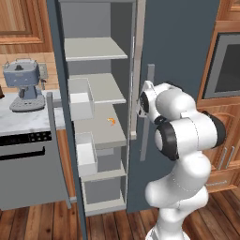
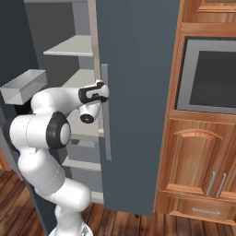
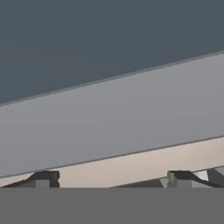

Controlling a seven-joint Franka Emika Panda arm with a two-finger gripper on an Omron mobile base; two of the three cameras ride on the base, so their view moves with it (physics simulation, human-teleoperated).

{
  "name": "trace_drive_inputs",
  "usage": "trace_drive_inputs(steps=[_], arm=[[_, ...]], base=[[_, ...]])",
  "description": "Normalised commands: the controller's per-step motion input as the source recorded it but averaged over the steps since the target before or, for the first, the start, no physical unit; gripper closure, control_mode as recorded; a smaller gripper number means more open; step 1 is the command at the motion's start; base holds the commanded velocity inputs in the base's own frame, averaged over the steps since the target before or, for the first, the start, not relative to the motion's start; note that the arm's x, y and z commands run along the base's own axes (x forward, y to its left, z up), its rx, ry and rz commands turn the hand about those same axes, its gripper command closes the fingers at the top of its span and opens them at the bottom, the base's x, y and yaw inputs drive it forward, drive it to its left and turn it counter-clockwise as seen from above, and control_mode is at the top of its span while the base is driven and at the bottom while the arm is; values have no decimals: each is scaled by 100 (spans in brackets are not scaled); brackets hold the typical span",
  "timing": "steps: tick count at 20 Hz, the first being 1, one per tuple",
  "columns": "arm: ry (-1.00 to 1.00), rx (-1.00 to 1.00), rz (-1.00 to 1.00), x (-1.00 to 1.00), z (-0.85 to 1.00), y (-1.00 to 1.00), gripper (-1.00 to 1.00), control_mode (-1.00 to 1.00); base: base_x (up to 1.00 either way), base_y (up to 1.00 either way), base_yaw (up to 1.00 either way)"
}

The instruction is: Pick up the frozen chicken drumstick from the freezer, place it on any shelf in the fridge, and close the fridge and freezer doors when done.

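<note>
Two-finger gripper [image 3: 113, 178] of the white arm: dark fingertips [image 3: 43, 177] stand apart, nothing clamped between them. It is held up against the closed door's handle.

Left to right, in the left base view:

- Blue-grey coffee machine [image 1: 22, 84], on the marble counter's far edge, well apart from the arm.
- Open dark slate-blue door [image 1: 60, 79], swung out to the left, with white door bins [image 1: 79, 101] on its inner face.
- Open grey-lined compartment, with plain pale grey shelf boards [image 1: 93, 49] stacked top to bottom. A tiny orange curled piece [image 1: 111, 121] lies near the right edge of the third board down.
- Long pale grey vertical handle [image 1: 150, 79], at the left edge of the closed dark slate-blue door [image 1: 183, 47]. Its long axis is upright; in the hand view it crosses as a slanting pale band [image 3: 113, 127] just ahead of the fingertips.
- Wooden cabinet with built-in oven [image 2: 212, 73], at the far right.

Frozen chicken drumstick: its place cannot be told; probably behind the closed door.

Judgement: the coming move turns on the handle lying straight ahead of the gripper, crosswise to the finger gap. Closing on it and pulling would open this door.
</note>
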Motion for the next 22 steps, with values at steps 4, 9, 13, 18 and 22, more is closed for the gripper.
trace_drive_inputs(steps=[4, 9, 13, 18, 22], arm=[[1, 0, -1, 0, 36, 16, -100, -100], [-2, 0, -1, -9, 84, 41, -100, -100], [0, 0, -7, -69, 92, 17, -100, -100], [0, -1, -8, -100, 86, 0, -100, -100], [3, -7, -8, -100, 85, -4, -100, -100]], base=[[0, 0, 0], [0, 0, 0], [0, 0, 0], [0, 0, 0], [0, 0, 0]])
